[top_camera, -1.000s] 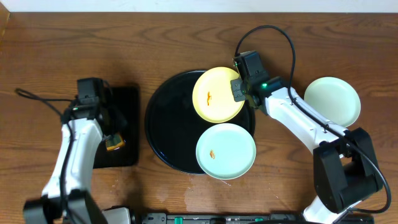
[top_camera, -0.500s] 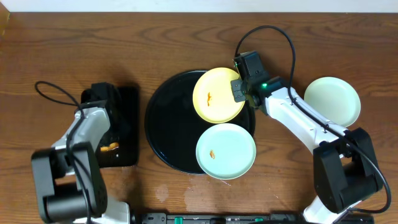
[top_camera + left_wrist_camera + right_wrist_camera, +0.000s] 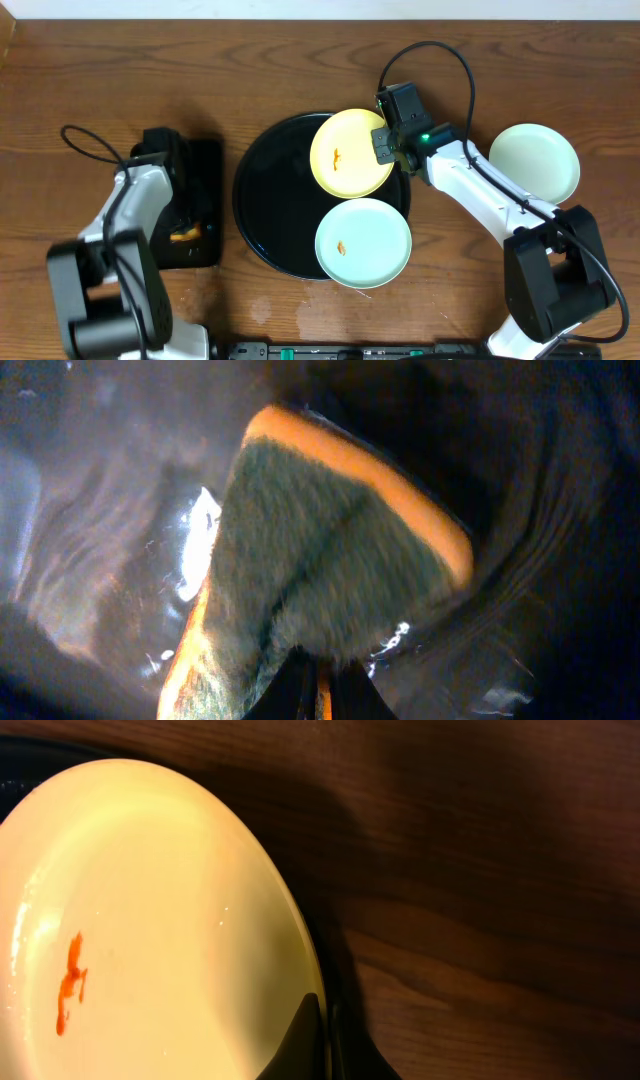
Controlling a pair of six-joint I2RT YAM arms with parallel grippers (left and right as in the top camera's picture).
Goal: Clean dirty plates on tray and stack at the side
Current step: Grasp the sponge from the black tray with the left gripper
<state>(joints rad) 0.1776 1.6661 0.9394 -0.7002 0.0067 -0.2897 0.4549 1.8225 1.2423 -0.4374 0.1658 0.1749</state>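
Now each gripper pinches something.
Left gripper [image 3: 318, 685] clamps the orange-backed sponge [image 3: 330, 550] over the small black tray [image 3: 210, 160]; right gripper [image 3: 325, 1032] nips the yellow plate [image 3: 150, 920] at its rim.

No legible text or markings.

You have a brown wooden desk [image 3: 300, 60] in front of you. A big round black tray [image 3: 262, 190] sits in the middle of it. To the left lies a small black tray [image 3: 212, 200] with straight sides. Over on the right, a pale mint plate [image 3: 534, 162] rests right on the wood, apart from the round tray.
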